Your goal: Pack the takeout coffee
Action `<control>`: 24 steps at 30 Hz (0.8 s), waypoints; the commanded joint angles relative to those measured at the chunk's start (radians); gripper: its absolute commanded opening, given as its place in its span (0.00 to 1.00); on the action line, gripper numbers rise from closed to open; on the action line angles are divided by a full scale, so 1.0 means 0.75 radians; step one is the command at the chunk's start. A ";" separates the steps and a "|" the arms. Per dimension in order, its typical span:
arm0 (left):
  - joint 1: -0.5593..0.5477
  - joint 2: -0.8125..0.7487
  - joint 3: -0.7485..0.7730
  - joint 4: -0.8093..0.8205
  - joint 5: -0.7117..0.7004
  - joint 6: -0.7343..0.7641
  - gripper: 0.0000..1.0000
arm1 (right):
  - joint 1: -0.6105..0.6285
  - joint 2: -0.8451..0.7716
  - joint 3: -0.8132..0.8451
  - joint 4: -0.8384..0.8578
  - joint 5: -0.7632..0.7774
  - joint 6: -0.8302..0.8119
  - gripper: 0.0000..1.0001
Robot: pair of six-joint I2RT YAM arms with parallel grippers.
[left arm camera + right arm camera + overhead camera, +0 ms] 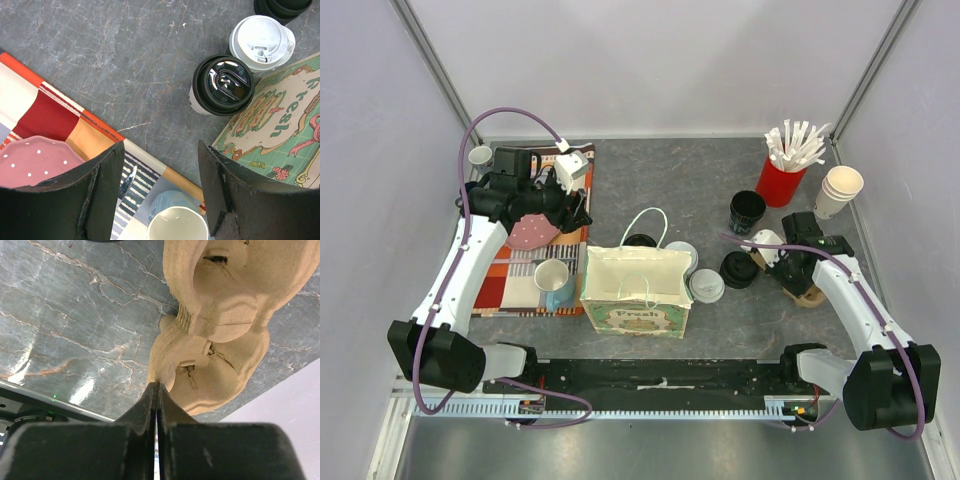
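The cups stand beside the bag: probably light, crushable and slick-lidded, so grip the wall under the lid. Left end effector apart; right end effector together against a pulp carrier.

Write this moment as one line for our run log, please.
left gripper: open, above placemat | right gripper: shut, at pulp carrier edge | white-lid cups: standing outside paper bag
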 commanded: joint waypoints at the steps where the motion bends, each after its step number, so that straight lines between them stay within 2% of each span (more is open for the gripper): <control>1: -0.003 -0.012 0.019 -0.008 0.046 0.049 0.67 | 0.004 0.005 0.029 0.000 0.011 -0.014 0.00; 11: -0.001 -0.014 0.017 -0.008 0.051 0.049 0.67 | 0.004 0.005 0.052 0.062 0.137 0.014 0.00; 14: -0.003 -0.014 0.017 -0.006 0.049 0.051 0.67 | 0.004 -0.010 0.025 0.080 0.156 0.012 0.05; 16: -0.001 -0.012 0.015 -0.008 0.053 0.051 0.67 | 0.004 -0.020 0.023 0.078 0.103 0.014 0.14; 17: -0.001 -0.012 0.015 -0.006 0.053 0.051 0.67 | 0.006 -0.038 0.025 0.066 0.008 0.008 0.39; 18: -0.001 -0.012 0.015 -0.006 0.053 0.051 0.67 | 0.007 -0.046 0.025 0.062 -0.026 0.004 0.48; 20: -0.001 -0.014 0.015 -0.008 0.055 0.051 0.67 | 0.006 -0.061 0.019 0.104 -0.008 0.047 0.58; 24: -0.001 -0.012 0.013 -0.008 0.055 0.051 0.67 | -0.040 -0.073 0.049 0.260 0.154 0.263 0.64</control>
